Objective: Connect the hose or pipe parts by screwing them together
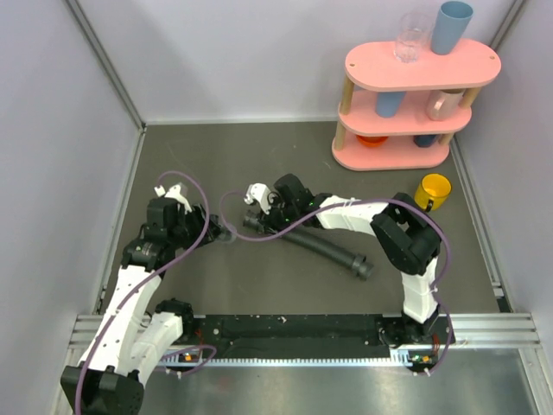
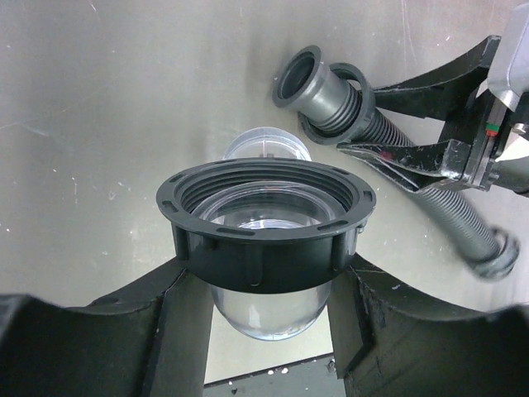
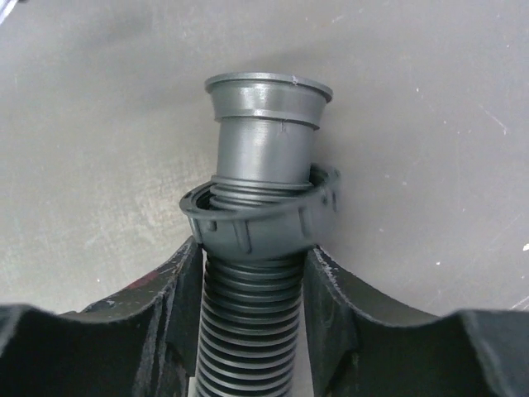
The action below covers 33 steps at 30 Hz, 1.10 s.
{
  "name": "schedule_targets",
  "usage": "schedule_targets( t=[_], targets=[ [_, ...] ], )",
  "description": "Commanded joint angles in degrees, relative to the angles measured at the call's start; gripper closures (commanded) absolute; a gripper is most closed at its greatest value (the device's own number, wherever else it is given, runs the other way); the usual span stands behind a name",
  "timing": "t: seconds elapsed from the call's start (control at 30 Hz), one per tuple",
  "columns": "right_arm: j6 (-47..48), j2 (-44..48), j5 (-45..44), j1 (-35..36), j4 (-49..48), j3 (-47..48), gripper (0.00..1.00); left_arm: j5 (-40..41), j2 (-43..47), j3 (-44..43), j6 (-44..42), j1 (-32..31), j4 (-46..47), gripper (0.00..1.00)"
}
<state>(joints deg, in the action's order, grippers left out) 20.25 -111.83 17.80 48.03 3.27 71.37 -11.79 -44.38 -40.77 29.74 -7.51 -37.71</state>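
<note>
Black ribbed hose (image 3: 248,331) — pink shelf (image 1: 484,65)

Soft, even light falls from overhead in the top view. The worktop (image 1: 259,285) reads dark and matte with hardly any shadow, while the near rail (image 1: 484,327) shines brighter. In the left wrist view a sheen washes the worktop pale. The fitting (image 2: 264,248) is sharp, with glints on its clear dome, and the hose (image 2: 446,207) smears into blur at its right end. The left tool (image 2: 266,265) shows dark, soft-edged fingers (image 2: 99,347) close to the lens. In the right wrist view the hose is crisp and the worktop darkens toward the right.
</note>
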Motion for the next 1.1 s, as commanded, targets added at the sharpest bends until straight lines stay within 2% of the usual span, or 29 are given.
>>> schedule_targets(
  t=[0.0, 0.13, 0.27, 0.37, 0.53, 0.77, 0.9, 0.97, 1.0, 1.07],
  targets=[
    [0.4, 2.56, 2.06, 1.01, -2.12, 0.35, 0.64, -1.13, -0.27, -0.53, 0.67, 0.65, 3.35, 1.0],
    [3.56, 10.89, 2.15, 1.71, -4.74, -5.88, 0.68, -2.88, -0.27, -1.5, 1.99, 0.83, 3.0, 1.0],
    [5.67, 19.44, 3.3, 1.8, -8.44, -15.62, 0.73, -8.85, 1.66, -1.5, 4.53, 1.0, 4.75, 1.0],
    [6.99, 23.49, 2.24, 1.8, -8.11, -18.89, 0.73, -11.49, 2.45, -1.24, 6.38, 1.0, 6.68, 1.0],
    [5.24, 23.33, 5.48, 1.89, 0.5, -18.11, 0.73, -12.47, 0.7, -0.54, 6.3, 0.92, 7.66, 1.0],
    [4.18, 20.34, 4.25, 4.09, 0.51, -20.48, 0.69, -16.24, -2.81, 2.37, 5.77, 0.92, 8.71, 1.0],
    [2.96, 19.55, 5.66, 4.53, -0.98, -20.84, 0.58, -15.2, -3.95, 1.32, 2.88, 1.0, 8.1, 1.0],
    [2.86, 19.55, 6.27, 4.7, -2.38, -21.27, 0.44, -12.92, -5.19, -1.22, 1.82, 0.92, 4.77, 1.0],
    [2.34, 19.98, 6.45, 4.79, -2.82, -21.62, 0.32, -12.38, -5.54, -1.93, 1.38, 0.92, 3.89, 1.0],
    [1.99, 20.77, 6.46, 4.7, -7.02, -23.38, 0.25, -11.42, -5.89, -3.08, 0.68, 1.0, 2.48, 1.0]
  ],
)
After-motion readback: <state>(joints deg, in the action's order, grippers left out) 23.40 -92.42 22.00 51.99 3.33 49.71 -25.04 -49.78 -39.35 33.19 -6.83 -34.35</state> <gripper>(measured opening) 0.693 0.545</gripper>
